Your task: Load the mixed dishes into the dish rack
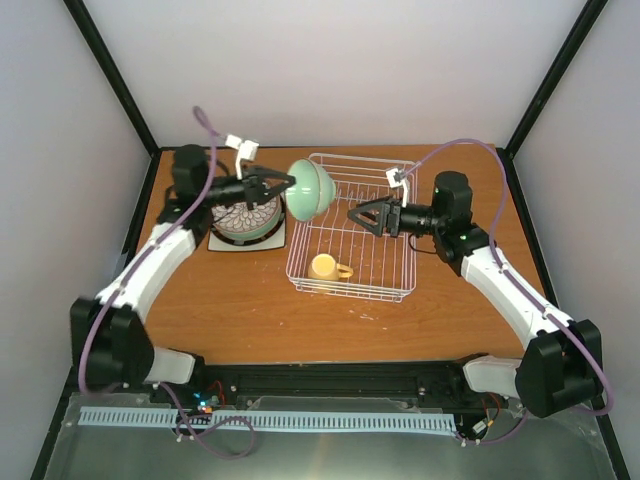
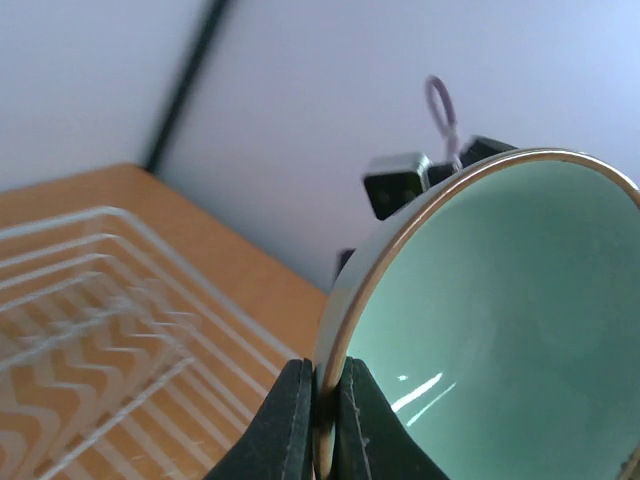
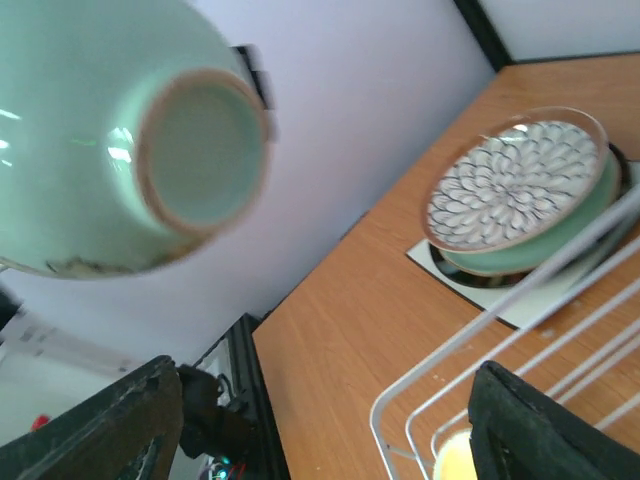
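My left gripper (image 1: pixel 286 184) is shut on the rim of the mint-green bowl (image 1: pixel 311 188) and holds it on edge in the air above the left rim of the white wire dish rack (image 1: pixel 400 270). In the left wrist view the fingers (image 2: pixel 290 420) pinch the bowl's rim (image 2: pixel 500 320). My right gripper (image 1: pixel 354 216) is open and empty above the rack, just right of the bowl; its view shows the bowl's underside (image 3: pixel 120 130). A yellow mug (image 1: pixel 325 267) lies in the rack's near left corner. The remaining plates (image 1: pixel 245 215) are stacked left of the rack, petal-patterned plate (image 3: pixel 515 180) on top, square white plate (image 1: pixel 222 243) beneath.
The wooden table (image 1: pixel 250 320) is walled by white panels with black corner posts (image 1: pixel 115 75). The rack's upright wires (image 2: pixel 90 300) are well below the bowl. The arm bases sit at the near edge.
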Robot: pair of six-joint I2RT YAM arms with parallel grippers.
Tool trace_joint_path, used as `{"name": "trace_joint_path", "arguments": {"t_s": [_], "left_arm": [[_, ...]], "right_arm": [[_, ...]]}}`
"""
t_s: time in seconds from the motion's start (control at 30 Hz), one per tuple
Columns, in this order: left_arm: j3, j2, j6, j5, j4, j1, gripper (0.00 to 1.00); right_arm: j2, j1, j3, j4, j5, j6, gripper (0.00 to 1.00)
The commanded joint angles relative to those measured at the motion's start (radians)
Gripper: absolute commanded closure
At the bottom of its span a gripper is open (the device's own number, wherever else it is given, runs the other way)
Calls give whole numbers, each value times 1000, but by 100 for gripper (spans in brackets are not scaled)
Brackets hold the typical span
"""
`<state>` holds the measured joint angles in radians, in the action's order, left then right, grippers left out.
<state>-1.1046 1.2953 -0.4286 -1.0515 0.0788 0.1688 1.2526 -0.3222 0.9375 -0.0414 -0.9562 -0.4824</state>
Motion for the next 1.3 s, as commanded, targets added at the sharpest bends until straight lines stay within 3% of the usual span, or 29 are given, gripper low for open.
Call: {"name": "trace_joint_path", "arguments": {"t_s": [0.0, 0.13, 0.33, 0.47, 0.73, 0.87, 1.27], "left_arm": [[-57, 138, -366, -299, 588, 71, 99], [-48, 232, -752, -376, 1133, 92, 99], [-107, 408, -1217, -331, 1721, 140, 99], [-152, 467, -1238, -317, 1743, 183, 99], [-202, 504, -1240, -315, 1736, 213, 99], [-196, 509, -1234, -305, 1733, 213, 99], [-245, 561, -1198, -294, 1686, 213, 99]], "right_arm": [[-12, 24, -2, -153, -187, -142, 17], [-40, 40, -43, -376, -269, -333, 11], [-31, 40, -62, -480, -297, -464, 9], [6, 41, -94, -807, -312, -700, 8], [126, 40, -101, -1291, -315, -1071, 9], [242, 40, -85, -1629, -284, -1362, 13], [226, 37, -69, -1636, -309, -1394, 15]]}}
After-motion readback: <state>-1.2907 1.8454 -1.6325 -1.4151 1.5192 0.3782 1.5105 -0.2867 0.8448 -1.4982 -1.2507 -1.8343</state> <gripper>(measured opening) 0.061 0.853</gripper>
